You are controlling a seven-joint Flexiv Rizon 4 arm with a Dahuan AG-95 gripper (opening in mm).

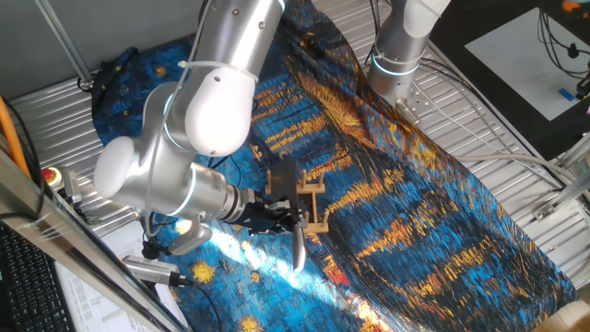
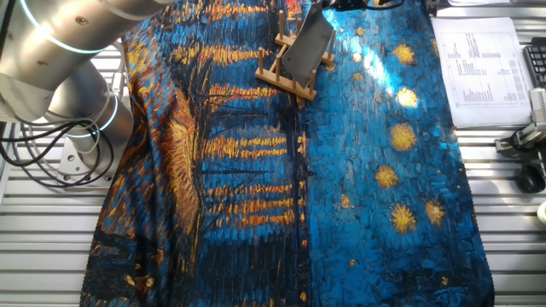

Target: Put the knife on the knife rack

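The knife [image 1: 300, 245] has a broad dull-grey blade, which also shows in the other fixed view [image 2: 306, 47]. My gripper [image 1: 286, 218] is shut on its handle end and holds the blade tilted over the knife rack. The gripper is at the very top edge of the other fixed view [image 2: 322, 5], mostly cut off. The knife rack [image 1: 315, 205] is a small tan wooden frame with upright pegs on the blue-and-gold cloth, and it shows in the other fixed view [image 2: 287, 72] too. The blade's lower edge is at or between the rack's pegs; I cannot tell whether it rests on them.
A second arm's base [image 1: 398, 65] stands at the cloth's far side [image 2: 72, 111]. A silver cylinder with a black cable [image 1: 150, 268] lies near printed sheets [image 2: 482, 60]. A keyboard [image 1: 28, 277] and a red button [image 1: 51, 175] sit beside the metal table.
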